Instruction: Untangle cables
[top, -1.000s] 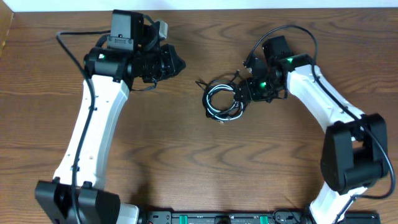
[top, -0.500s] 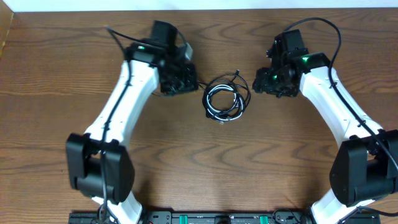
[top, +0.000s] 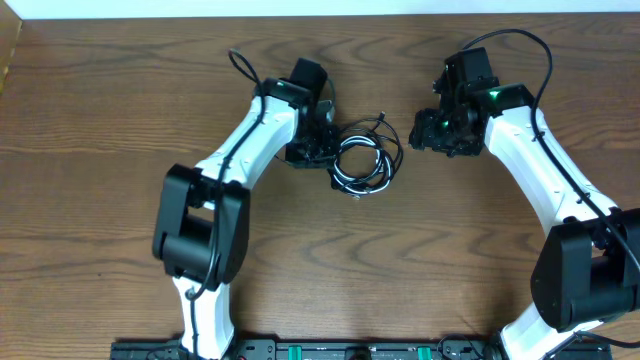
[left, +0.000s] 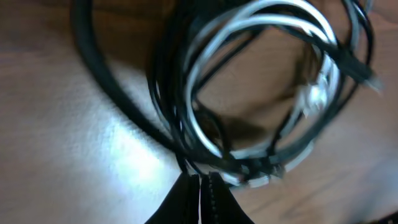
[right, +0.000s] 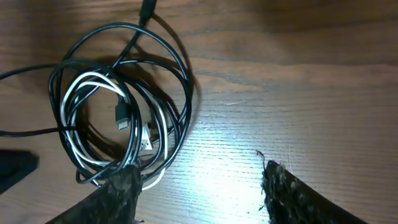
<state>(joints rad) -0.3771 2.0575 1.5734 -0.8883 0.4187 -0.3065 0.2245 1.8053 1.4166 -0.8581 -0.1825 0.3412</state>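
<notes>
Several cables (top: 362, 160) coiled; left claw (left: 200, 186) pressed together at their left edge; right claw (right: 199, 186) spread, nearby right.

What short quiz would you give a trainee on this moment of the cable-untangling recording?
1. True or false: the right gripper is gripping the cables.
2. Which gripper has its fingertips at the edge of the coil? A) left gripper B) right gripper C) neither
3. Fill in: the coiled cords are black and ____.
Key: 1 false, its jaws stand open with nothing between them. 2 A, with jaws shut. 3 white.
</notes>
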